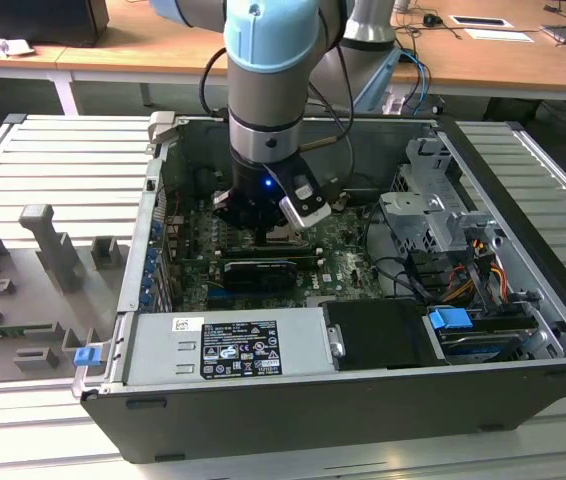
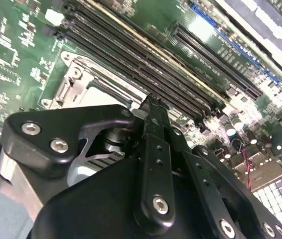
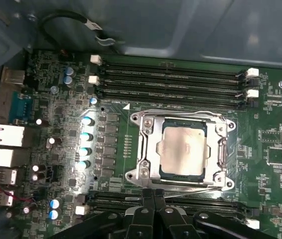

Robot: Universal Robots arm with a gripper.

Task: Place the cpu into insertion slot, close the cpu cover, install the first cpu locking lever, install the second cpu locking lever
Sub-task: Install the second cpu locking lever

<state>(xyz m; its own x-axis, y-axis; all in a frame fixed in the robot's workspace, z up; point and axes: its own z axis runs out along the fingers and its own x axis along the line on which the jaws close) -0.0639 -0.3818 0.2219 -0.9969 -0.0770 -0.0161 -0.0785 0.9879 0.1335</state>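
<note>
While the cpu (image 3: 183, 150) sits in the slot (image 3: 143, 167) under the closed cover (image 3: 151, 144), the gripper (image 3: 153, 195), fingers together and empty, hovers at its near edge; the thin, springy levers look best pushed at their ends.

The arm (image 1: 268, 70) hangs straight down, its blue-capped joint uppermost, then the grey wrist segment, then the black wrist (image 1: 263, 195) with a small blue light. Below it the claw (image 3: 153, 196) points downward. In the first wrist view its two black fingers (image 3: 145, 211) lie pressed together at the tips; in the second wrist view they (image 2: 156, 164) also meet.
</note>
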